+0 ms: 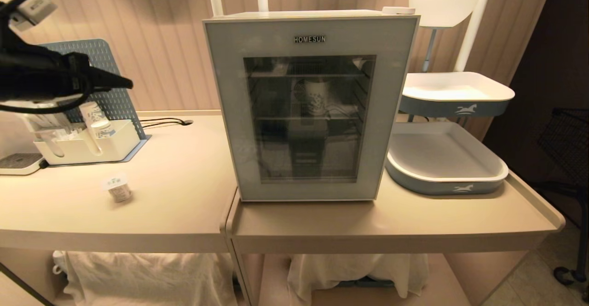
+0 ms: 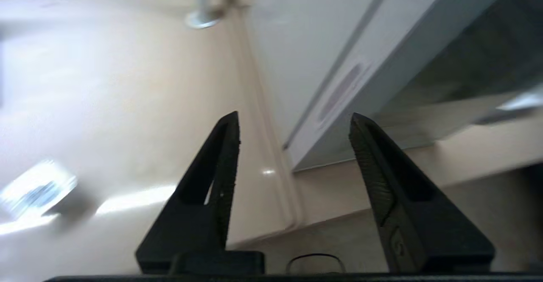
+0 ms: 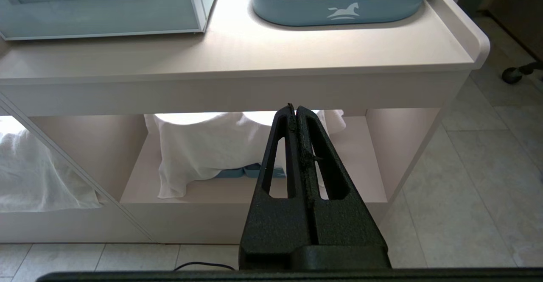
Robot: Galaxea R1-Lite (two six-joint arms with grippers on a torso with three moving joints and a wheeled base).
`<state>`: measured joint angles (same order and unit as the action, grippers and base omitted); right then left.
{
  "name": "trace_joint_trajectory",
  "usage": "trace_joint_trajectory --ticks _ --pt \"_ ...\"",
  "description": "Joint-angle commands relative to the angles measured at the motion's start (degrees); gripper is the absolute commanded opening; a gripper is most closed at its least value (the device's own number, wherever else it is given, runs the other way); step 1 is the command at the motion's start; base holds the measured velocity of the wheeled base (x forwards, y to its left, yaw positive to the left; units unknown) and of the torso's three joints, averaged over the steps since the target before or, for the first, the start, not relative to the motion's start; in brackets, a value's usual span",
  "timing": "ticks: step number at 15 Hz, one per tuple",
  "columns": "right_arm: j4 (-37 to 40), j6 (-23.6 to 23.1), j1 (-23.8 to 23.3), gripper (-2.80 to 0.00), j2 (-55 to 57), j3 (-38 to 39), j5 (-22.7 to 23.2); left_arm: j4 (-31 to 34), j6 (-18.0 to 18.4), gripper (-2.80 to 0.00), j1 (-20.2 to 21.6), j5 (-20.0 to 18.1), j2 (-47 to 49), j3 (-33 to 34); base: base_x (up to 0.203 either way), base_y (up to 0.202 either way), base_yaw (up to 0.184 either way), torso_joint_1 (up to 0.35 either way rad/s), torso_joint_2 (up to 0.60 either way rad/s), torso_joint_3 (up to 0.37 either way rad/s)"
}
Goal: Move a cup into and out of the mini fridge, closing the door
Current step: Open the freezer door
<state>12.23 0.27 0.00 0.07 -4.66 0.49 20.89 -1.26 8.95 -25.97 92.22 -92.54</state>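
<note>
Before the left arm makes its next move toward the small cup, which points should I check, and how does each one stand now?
1. Left hand empty, fingers apart: ok.
2. Cup free on the left table, nothing touching it: ok.
3. Cup upright: cannot tell; it looks tilted.
4. Fridge door open for loading: not ok, it is shut.
5. Space inside the mini fridge: cannot tell; a patterned paper cup already stands on a shelf.
6. Right hand out of the way, below the table edge, shut: ok.
</note>
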Motion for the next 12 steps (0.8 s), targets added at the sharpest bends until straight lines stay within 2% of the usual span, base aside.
trace_joint_trajectory --ticks 1,2,3,4,7,10,12 --pt "0.1 0.0 0.0 -2.80 0.0 0.0 0.0 0.0 0.3 0.00 4.2 -29.5 14.2 -7.8 0.000 0.000 0.000 0.000 0.00 0.000" --pt "0.1 0.1 0.0 -2.80 0.1 0.0 0.0 -0.6 0.8 0.00 6.5 -40.6 19.5 -12.0 0.000 0.000 0.000 0.000 0.00 0.000" --pt "0.1 0.0 0.0 -2.80 0.0 0.0 0.0 -2.5 1.2 0.00 8.2 -48.4 23.6 -14.6 0.000 0.000 0.000 0.000 0.00 0.000" --pt "0.1 0.0 0.0 -2.80 0.0 0.0 0.0 -5.9 1.7 0.00 8.8 -54.1 26.1 -15.5 0.000 0.000 0.000 0.000 0.00 0.000" --pt "0.1 0.0 0.0 -2.80 0.0 0.0 0.0 -7.9 5.9 0.00 6.0 -61.6 27.6 -11.8 0.000 0.000 0.000 0.000 0.00 0.000" --pt "0.1 0.0 0.0 -2.80 0.0 0.0 0.0 -7.9 11.5 0.00 4.6 -61.7 24.0 -5.5 0.000 0.000 0.000 0.001 0.00 0.009" --pt "0.1 0.0 0.0 -2.80 0.0 0.0 0.0 -8.0 13.4 0.00 1.0 -61.7 22.9 -2.7 0.000 0.000 0.000 0.000 0.00 0.000"
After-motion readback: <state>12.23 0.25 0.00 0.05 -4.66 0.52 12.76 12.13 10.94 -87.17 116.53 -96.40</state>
